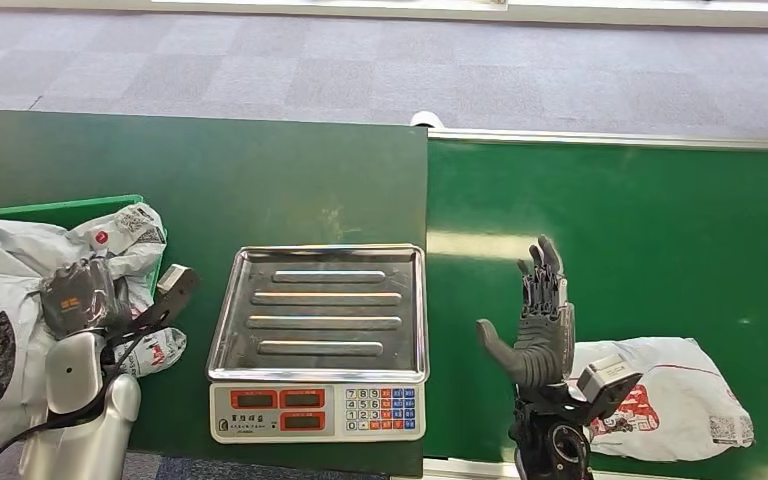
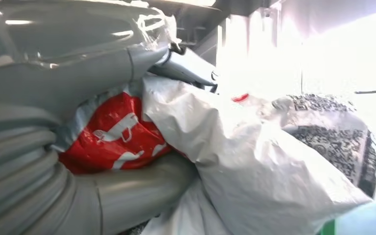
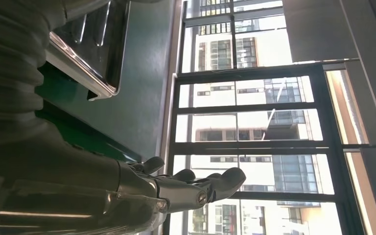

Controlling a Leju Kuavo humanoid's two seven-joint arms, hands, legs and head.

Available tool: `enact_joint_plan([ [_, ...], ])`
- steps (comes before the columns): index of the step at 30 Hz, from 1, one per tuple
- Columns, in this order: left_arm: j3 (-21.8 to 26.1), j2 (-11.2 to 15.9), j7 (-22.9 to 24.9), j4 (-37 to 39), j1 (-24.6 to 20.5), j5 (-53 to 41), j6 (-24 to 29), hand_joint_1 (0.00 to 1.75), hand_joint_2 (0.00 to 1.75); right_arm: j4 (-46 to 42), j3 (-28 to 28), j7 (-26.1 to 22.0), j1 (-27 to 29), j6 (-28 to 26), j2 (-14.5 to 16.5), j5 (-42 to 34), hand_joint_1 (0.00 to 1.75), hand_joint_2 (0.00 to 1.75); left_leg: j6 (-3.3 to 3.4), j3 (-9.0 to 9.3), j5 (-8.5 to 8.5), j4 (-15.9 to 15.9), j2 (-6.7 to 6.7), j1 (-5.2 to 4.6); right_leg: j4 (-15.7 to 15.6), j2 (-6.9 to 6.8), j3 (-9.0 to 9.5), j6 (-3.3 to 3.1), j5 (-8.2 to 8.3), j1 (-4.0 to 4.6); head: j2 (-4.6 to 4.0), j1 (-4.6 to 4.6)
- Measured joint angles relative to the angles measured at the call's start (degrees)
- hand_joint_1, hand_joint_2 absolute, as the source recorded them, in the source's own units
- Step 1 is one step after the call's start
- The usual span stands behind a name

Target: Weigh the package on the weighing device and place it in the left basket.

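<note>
My left hand [image 1: 82,296] is at the table's left, over the green basket [image 1: 65,207], its fingers curled around a white package with red print [image 1: 156,352]. In the left wrist view that package [image 2: 225,147] lies pressed between the thumb [image 2: 127,196] and the fingers. The weighing device [image 1: 318,340] stands in the middle with its steel tray bare. To its right my right hand [image 1: 540,325] is raised upright over the green belt, fingers spread and holding nothing; the same hand [image 3: 186,188] stands out against the windows. Another white package with red print [image 1: 670,400] lies on the belt just right of it.
Several white and grey packages [image 1: 0,330] are heaped in and around the basket at the far left. The dark green table [image 1: 210,180] meets the brighter green belt [image 1: 640,230] along a seam beside the scale. Grey carpet floor lies beyond.
</note>
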Motion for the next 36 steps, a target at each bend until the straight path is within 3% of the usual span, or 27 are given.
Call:
enact_joint_plan([
  [14,-0.56,6.59,4.91,13.12,-6.82,0.0,-8.18,1.75,1.75,-0.7,-1.07,0.05,0.66,1.63,0.28,0.96,0.0,1.75,-0.25,0.58,-0.15,-0.11,0.24,0.0,0.34,0.29,0.34,-0.27,-0.1,0.0,0.0,-0.01],
  [29,2.49,7.87,4.08,18.44,-9.71,0.07,-9.7,1.75,1.75,-0.71,-1.31,0.08,0.66,1.68,0.6,1.09,0.0,1.75,-0.81,1.59,0.13,-0.95,0.51,0.01,0.37,0.53,0.74,-0.85,-0.01,-0.01,0.0,-0.03],
  [32,3.49,7.75,1.97,18.86,-9.77,0.23,-6.1,1.73,1.75,-0.82,-1.4,0.08,0.77,1.69,0.61,1.09,0.0,1.75,-0.88,1.64,0.19,-1.01,0.51,0.02,0.37,0.54,0.72,-0.9,-0.01,0.0,0.0,-0.03],
  [36,6.26,6.63,-5.35,17.96,-8.86,6.62,5.43,1.62,1.75,-1.75,-1.54,0.11,1.57,1.61,0.64,0.98,0.0,1.75,-1.0,1.48,0.36,-1.01,0.49,0.07,0.38,0.54,0.49,-0.94,0.02,0.06,0.0,-0.02],
])
